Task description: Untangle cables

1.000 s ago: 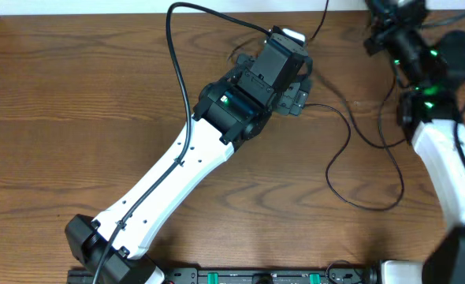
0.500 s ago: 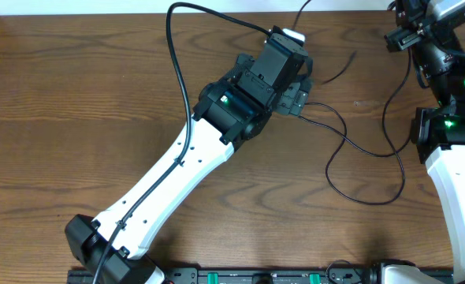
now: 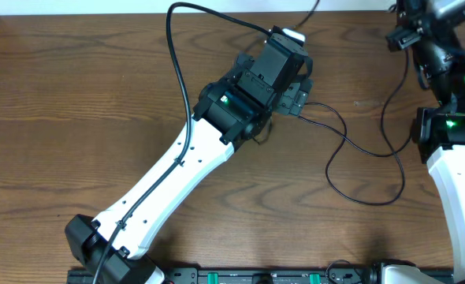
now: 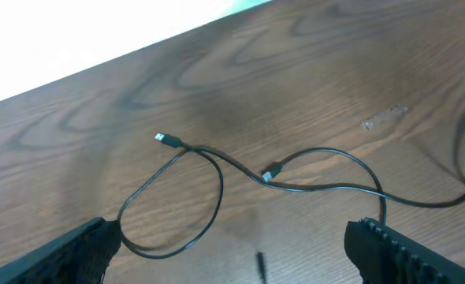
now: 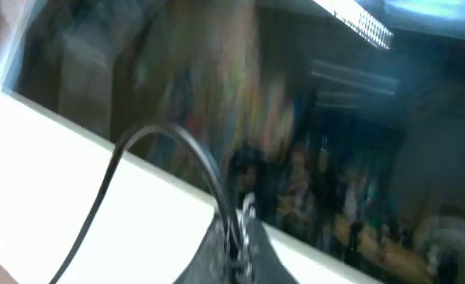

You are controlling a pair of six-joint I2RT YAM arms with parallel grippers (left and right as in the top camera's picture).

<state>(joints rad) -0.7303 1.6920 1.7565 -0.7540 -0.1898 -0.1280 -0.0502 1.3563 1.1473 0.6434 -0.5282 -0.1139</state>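
thin black cords (image 3: pixel 374 154) trail from 12 toward 3 o'clock on the brown wooden surface (image 3: pixel 75 118). my right end effector (image 5: pixel 234 237), clamped on one, has hoisted it, pulling slack free. left end effector (image 4: pixel 244 256) hovers, fingers apart.

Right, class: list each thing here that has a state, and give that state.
left claw: open, holding nothing, above the table.
right claw: shut, raised.
held black cable: gripped partway along by right claw, rest trailing onto table.
other black cable: slack on table, ungripped.
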